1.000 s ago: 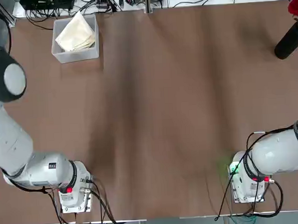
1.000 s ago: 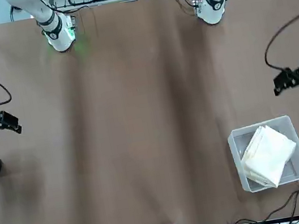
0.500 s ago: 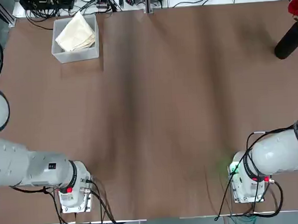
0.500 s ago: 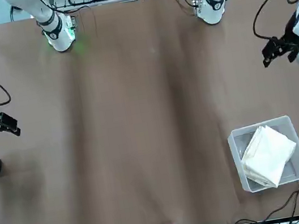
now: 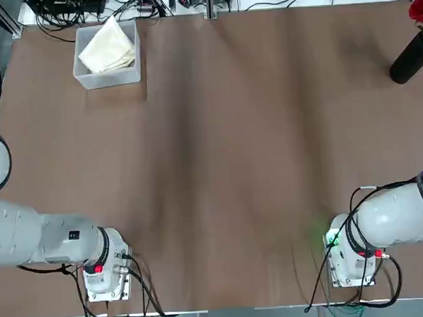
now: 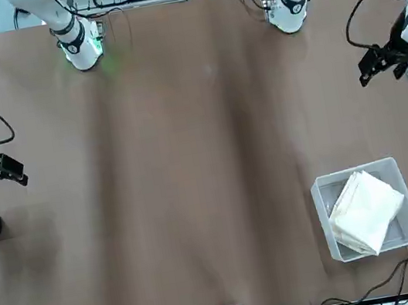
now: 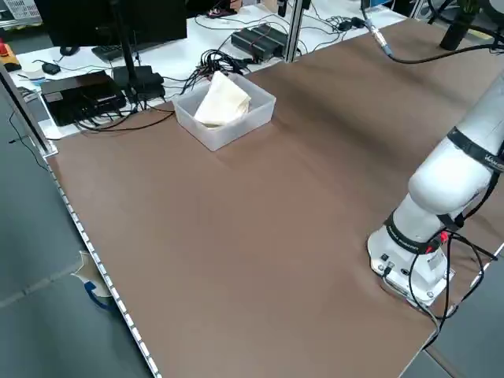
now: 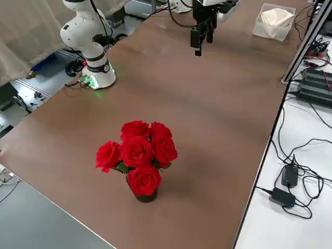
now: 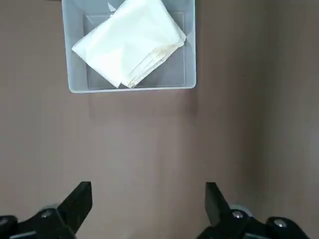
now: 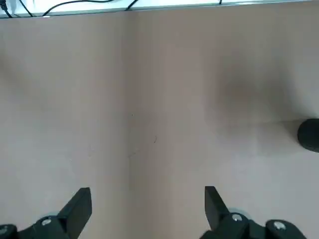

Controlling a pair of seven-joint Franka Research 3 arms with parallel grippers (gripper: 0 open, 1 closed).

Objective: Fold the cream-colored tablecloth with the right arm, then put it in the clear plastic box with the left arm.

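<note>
Folded cream-colored tablecloth point(image 5: 108, 48) inside clear plastic box point(image 5: 108, 78) at bench point(image 5: 233, 164) 11 o'clock, left end effector point(image 9: 148, 209) and right end effector point(image 10: 148, 211) both spread, empty.

Left arm point(image 5: 17, 236) cut off at the overhead picture's left edge, its hand out of frame. Box floor point(image 9: 174, 74) mostly hidden under folded cloth point(image 9: 129, 42). Vase point(image 8: 142, 196) nearly hidden by roses point(image 8: 137, 155).

Brown table point(image 5: 233, 164); clear plastic box point(image 5: 108, 77), rose vase point(image 8: 141, 193) on top
</note>
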